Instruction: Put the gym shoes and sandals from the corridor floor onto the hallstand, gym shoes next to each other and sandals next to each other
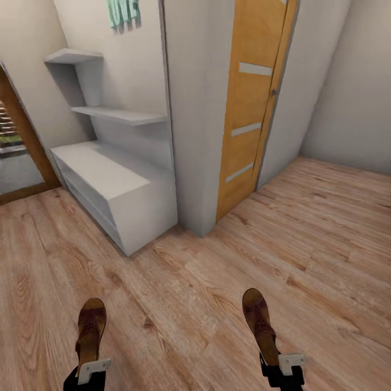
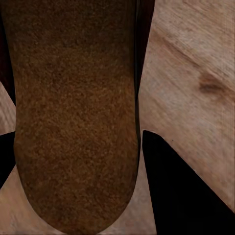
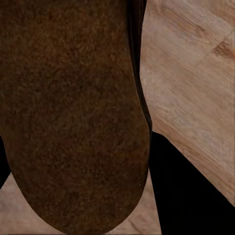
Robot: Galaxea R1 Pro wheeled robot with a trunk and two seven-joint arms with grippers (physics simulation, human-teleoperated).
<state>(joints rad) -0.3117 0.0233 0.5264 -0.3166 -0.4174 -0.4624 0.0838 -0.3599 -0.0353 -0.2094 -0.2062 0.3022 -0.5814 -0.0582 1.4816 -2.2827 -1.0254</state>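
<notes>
Two sandals were up off the floor (image 1: pixel 195 304), one in each gripper. The left gripper (image 1: pixel 91 369), at about 7 o'clock in the head view, was clamped on the heel end of the left sandal (image 1: pixel 90 328), whose toe pointed toward 12. The right gripper (image 1: pixel 282 363), at about 5 o'clock, gripped the heel end of the right sandal (image 1: pixel 260 323) the same way, its toe angled slightly toward 11. Both were flat brown leather, with rounded toes, a tan insole and darker brown straps across the forefoot; the strap detail was too small to read.

In the left wrist view the sandal's grainy brown surface (image 2: pixel 73 117) lay between the dark fingers (image 2: pixel 181 191), over wood planks. The right wrist view matched it: the brown sandal (image 3: pixel 68 112) beside a black finger (image 3: pixel 191 191).

The rack (image 1: pixel 117 187), pale grey with open shelves in its front, stood at 11 o'clock against the wall, well apart from both sandals. An orange door (image 1: pixel 252 103) stood at 1 o'clock.
</notes>
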